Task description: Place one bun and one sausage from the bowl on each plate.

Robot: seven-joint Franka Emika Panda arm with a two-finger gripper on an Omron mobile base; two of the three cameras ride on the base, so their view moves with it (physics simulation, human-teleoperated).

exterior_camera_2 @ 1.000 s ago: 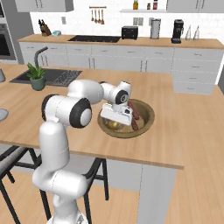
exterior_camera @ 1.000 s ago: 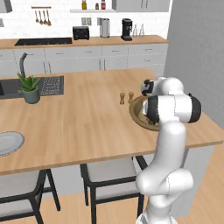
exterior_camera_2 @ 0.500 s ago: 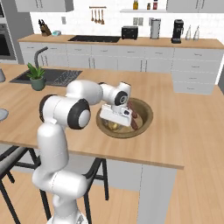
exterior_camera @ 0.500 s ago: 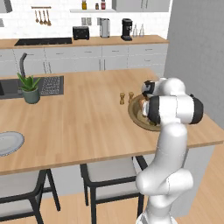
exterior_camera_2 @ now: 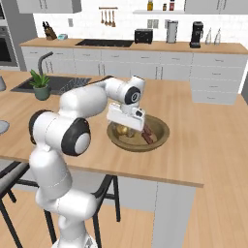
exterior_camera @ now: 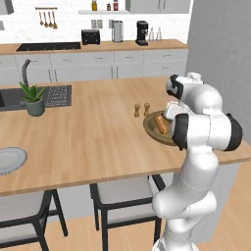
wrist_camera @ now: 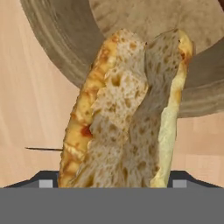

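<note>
The brown wooden bowl (exterior_camera_2: 162, 132) sits near the counter's right end. My gripper (exterior_camera_2: 127, 125) hangs low over its left half, shut on a golden split bun (wrist_camera: 127, 109). The bun stands on end between my fingertips (wrist_camera: 46, 182), with the bowl's rim (wrist_camera: 61, 39) behind it. From the left base view the bun (exterior_camera: 160, 123) shows orange over the bowl (exterior_camera: 149, 128), beside my white hand. A dark red sausage (exterior_camera_2: 147, 136) lies in the bowl to the right of the hand. One grey plate (exterior_camera: 7, 160) rests far left on the counter.
Two small wooden shakers (exterior_camera: 141, 109) stand just left of the bowl. A potted plant (exterior_camera: 33, 98) and a sink with a tap (exterior_camera: 24, 73) are at the counter's far left. Stools (exterior_camera: 122, 198) stand below the counter's near edge.
The jaws have narrowed onto the bun in the bowl. The arm has drawn back and the hand has risen.
</note>
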